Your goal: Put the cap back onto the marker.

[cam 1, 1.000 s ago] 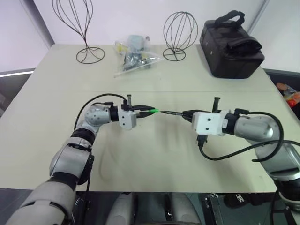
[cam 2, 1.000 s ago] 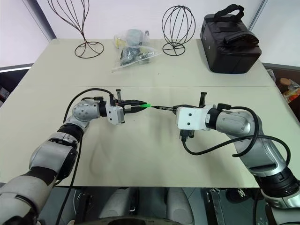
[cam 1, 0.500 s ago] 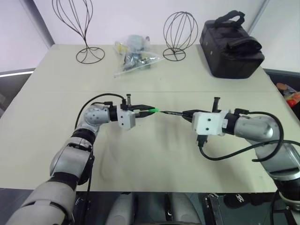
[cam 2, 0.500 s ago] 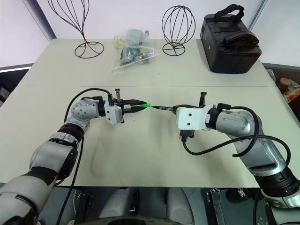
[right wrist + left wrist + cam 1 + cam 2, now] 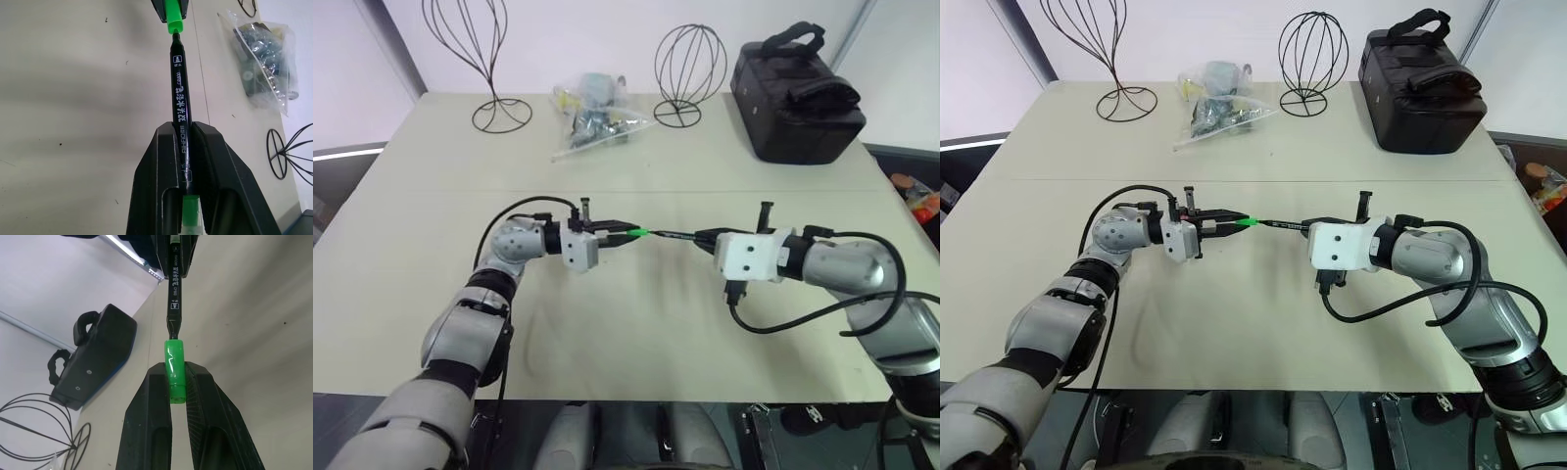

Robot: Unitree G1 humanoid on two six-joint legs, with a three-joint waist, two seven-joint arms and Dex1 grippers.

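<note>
Above the middle of the beige table [image 5: 636, 323], the two arms meet tip to tip. The left gripper [image 5: 177, 382] is clamped on the cap [image 5: 175, 369], its two black fingers pinching the bright green cylinder by its rear half so the open end sticks out toward the marker [image 5: 180, 98]. The right gripper [image 5: 185, 142] is closed around the marker's black barrel, printed lettering facing up, with the pale green tail end lying back between the fingers. The marker's tapered front end sits right at the mouth of the cap (whether the tip has gone in all the way cannot be told). Both things hang clear of the table surface. At the table's far edge stand two wire stands [image 5: 688, 70], a clear bag of small parts [image 5: 592, 113] between them, and a black case [image 5: 795, 93] beyond the right one.
</note>
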